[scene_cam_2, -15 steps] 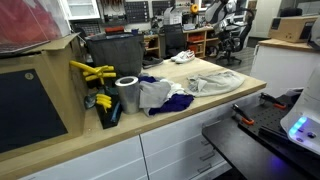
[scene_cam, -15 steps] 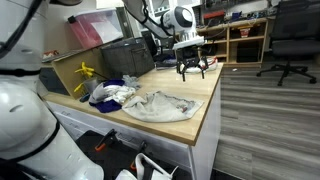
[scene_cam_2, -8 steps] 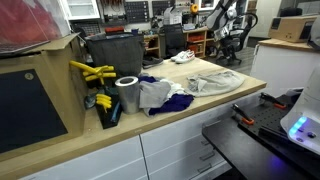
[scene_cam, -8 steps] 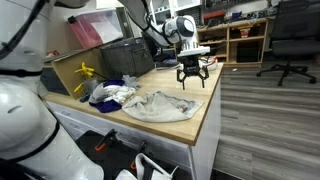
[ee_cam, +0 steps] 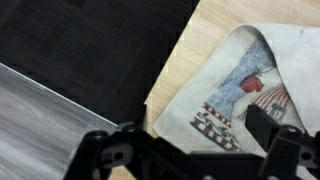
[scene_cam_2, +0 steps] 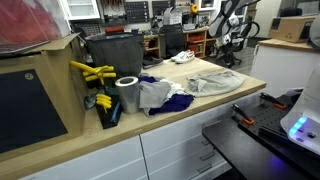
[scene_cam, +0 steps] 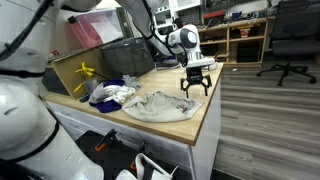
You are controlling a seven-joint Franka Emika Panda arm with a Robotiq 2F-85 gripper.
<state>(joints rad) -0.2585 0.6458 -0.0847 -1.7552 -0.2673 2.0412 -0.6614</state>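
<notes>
In an exterior view, the gripper (scene_cam: 196, 84) is seen hovering over the wooden counter (scene_cam: 205, 112). Its fingers are spread wide and nothing is held between them. The pale cloth (scene_cam: 160, 106) is laid flat just below it, towards the camera, and a heap of clothes (scene_cam: 112, 94) is found to the left of the cloth. In an exterior view, the gripper (scene_cam_2: 228, 56) is shown small above the cloth (scene_cam_2: 212, 82), and its fingers cannot be made out. In the wrist view, the patterned cloth (ee_cam: 240, 85) is seen beneath the gripper (ee_cam: 195, 160), untouched by the wide-set fingers (ee_cam: 105, 155).
</notes>
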